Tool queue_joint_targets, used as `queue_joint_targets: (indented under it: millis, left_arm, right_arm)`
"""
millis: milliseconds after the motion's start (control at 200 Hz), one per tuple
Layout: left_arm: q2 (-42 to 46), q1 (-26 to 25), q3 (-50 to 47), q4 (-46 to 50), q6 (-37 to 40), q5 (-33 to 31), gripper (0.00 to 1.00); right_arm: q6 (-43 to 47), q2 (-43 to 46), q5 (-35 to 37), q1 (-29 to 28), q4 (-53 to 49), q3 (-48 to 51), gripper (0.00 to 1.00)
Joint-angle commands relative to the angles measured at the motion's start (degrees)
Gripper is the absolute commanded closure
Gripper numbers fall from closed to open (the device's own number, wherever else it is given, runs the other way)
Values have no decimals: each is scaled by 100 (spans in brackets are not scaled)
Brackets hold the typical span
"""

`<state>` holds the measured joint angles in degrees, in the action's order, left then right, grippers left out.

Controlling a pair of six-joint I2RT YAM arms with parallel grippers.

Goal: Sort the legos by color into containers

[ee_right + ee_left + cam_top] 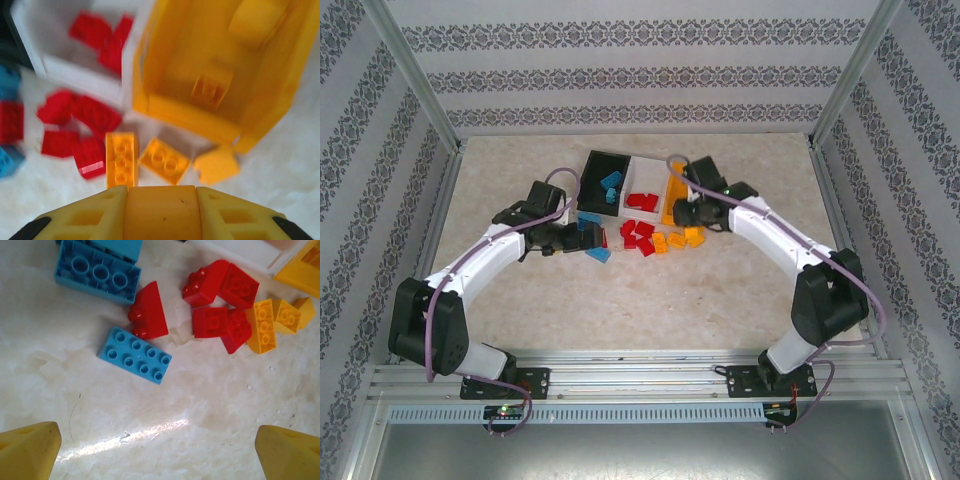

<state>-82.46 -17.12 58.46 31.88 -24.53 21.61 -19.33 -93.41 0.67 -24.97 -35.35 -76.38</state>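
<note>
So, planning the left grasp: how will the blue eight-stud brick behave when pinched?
The brick looks like rigid plastic, so probably won't flex. Lying flat, studs up, it likely won't roll or tip. Smooth sides might slip.

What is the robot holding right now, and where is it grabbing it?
The jaws of the right gripper pinch an orange lego by two opposite sides. The left gripper holds nothing.
</note>
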Motion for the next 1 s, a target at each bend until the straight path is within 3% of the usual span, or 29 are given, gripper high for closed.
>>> queue_joint_targets:
  millis: [0,255,575,699,839,994]
  left_arm:
    - [104,-65,-157,-176,-61,124,0]
    - [164,-80,-408,-110,39,74,0]
    - [131,-92,-533,-147,25,125,0]
    - [133,-91,-597,-149,19,142,0]
    - [176,-92,-653,-162,1,142,0]
    - [177,-94,-658,-227,-44,203,0]
  right_arm:
    - [234,-532,203,292,-219,-634,64]
    - [369,-1945,356,794,-376,-2152,65]
    - [345,-3152,212,883,-602,-3517,63]
    - [255,-3388,22,878,-710,-3861,52]
    - [215,-3284,-13,852,-762,-3824,38]
    - [87,-2283,74,764,-372,-2601,36]
